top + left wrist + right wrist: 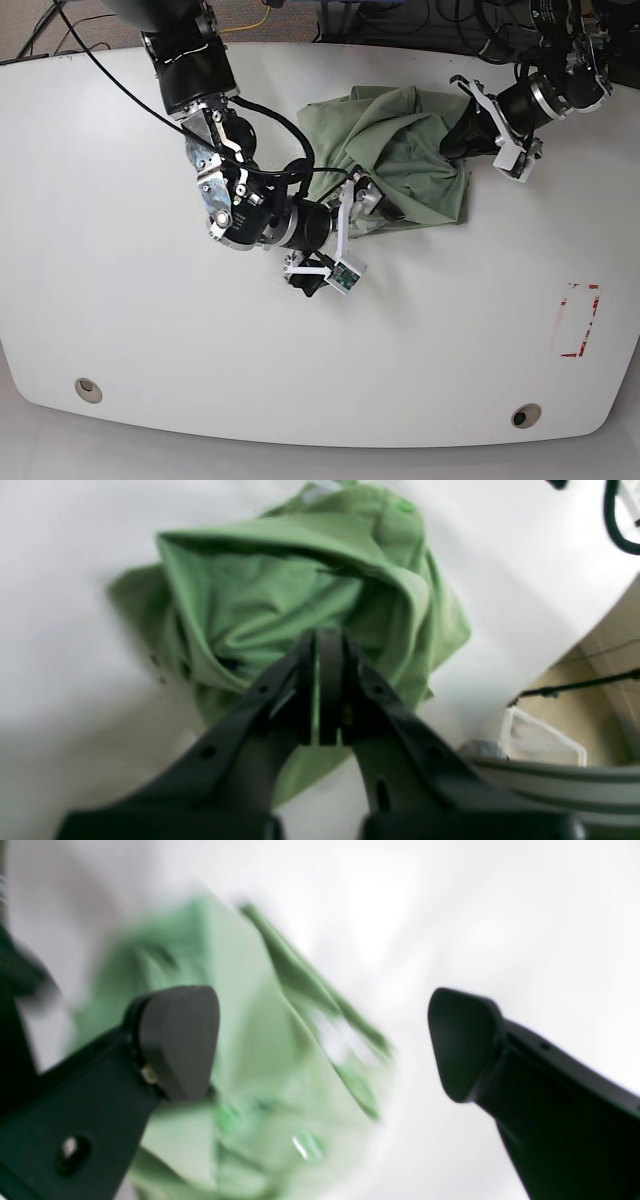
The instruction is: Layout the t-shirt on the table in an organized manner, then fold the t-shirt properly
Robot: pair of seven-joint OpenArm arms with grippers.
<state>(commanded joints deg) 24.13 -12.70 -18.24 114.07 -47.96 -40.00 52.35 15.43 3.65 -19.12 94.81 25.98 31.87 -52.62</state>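
Black left end effector hovers over soft crumpled t-shirt; glossy table.

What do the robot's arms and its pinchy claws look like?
Both arms are mostly black with silver metal joints and white plastic brackets, and black cables loop along them. The right gripper has two matte black fingers with rounded, paddle-shaped tips. The left gripper has slim black fingers with small round holes in them.
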